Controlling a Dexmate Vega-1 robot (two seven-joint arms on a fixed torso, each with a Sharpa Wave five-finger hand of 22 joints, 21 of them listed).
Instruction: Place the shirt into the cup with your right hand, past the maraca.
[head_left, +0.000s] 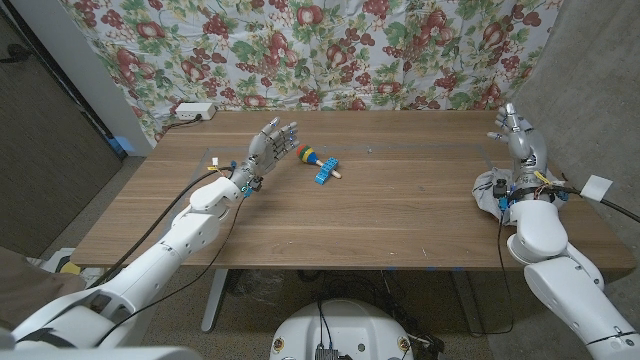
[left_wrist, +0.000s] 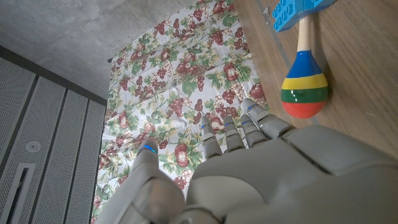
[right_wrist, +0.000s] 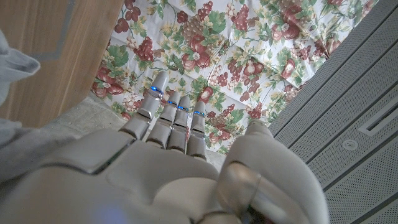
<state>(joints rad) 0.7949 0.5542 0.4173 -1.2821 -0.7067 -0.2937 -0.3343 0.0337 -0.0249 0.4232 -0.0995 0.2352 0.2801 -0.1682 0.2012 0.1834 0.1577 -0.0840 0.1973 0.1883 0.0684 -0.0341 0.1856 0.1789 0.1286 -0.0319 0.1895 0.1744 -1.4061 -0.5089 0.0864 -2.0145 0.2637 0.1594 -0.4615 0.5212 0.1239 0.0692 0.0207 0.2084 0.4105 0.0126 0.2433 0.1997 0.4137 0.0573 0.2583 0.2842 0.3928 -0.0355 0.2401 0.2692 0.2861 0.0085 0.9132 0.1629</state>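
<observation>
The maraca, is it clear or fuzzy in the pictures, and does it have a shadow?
Head view: the maraca is small but sharp, under even light, with hardly any shadow on the table. Left wrist view: the maraca is big and clear, with a soft dark shadow beside it, and the left hand looks huge because it is so close.

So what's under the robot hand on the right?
A crumpled grey shirt lies on the table beside and partly under the right robot hand and its wrist. That arm covers part of it, so anything beneath the cloth stays hidden.
</observation>
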